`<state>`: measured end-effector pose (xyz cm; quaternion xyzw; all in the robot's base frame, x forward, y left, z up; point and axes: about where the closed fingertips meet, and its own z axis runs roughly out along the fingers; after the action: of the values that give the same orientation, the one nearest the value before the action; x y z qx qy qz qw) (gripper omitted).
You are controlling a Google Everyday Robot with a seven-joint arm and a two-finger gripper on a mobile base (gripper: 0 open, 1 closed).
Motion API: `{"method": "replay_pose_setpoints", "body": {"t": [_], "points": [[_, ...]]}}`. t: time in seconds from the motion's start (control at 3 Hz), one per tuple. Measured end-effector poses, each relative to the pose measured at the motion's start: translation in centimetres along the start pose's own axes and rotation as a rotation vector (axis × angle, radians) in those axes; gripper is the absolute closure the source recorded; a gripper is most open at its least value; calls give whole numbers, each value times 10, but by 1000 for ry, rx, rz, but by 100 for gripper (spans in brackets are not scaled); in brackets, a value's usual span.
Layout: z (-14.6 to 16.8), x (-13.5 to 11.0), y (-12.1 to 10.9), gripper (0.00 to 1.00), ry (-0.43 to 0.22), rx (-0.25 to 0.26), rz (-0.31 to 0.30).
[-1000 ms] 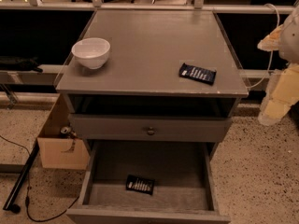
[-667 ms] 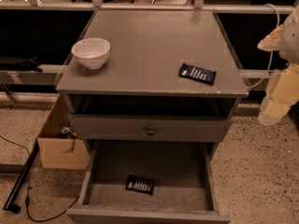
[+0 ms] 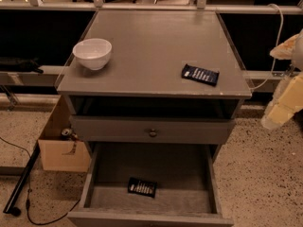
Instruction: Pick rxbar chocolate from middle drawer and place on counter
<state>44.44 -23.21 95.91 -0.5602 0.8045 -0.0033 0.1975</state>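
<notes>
1. Camera view: small, flat, black-wrapped rxbar chocolate [image 3: 142,187] with white lettering lies on the bare bottom of the open, deep grey wooden middle drawer [image 3: 151,218], near its front.
2. Broad grey counter [image 3: 151,37] bears a round white bowl [image 3: 93,53] and a flat navy-blue bar [image 3: 200,74], well apart.
3. Pale gripper [image 3: 279,110] hangs at the right edge, beside the counter and apart from the drawer; whether it is wide or narrow cannot be told.

speckled floor [image 3: 265,174], cardboard box [image 3: 61,152] (at left), pale rail [image 3: 47,7] behind.

One view: set high, facing the open middle drawer [image 3: 182,198] front, tilted downward, mid-range. Covers counter [image 3: 151,56] down to floor; gripper [image 3: 282,105] at right edge, beside the counter.
</notes>
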Motion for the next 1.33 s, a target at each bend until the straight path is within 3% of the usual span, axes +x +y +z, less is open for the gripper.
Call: {"method": "replay_pose_setpoints", "body": {"t": [0.33,0.67,1.0,1.33], "points": [[30,-2,11,0,-139,-44,92],[79,-16,29,0,-216,-145,115],[85,-17,31,0,-223,-158,118],[104,-20,28,0,-257,-156,185]]}}
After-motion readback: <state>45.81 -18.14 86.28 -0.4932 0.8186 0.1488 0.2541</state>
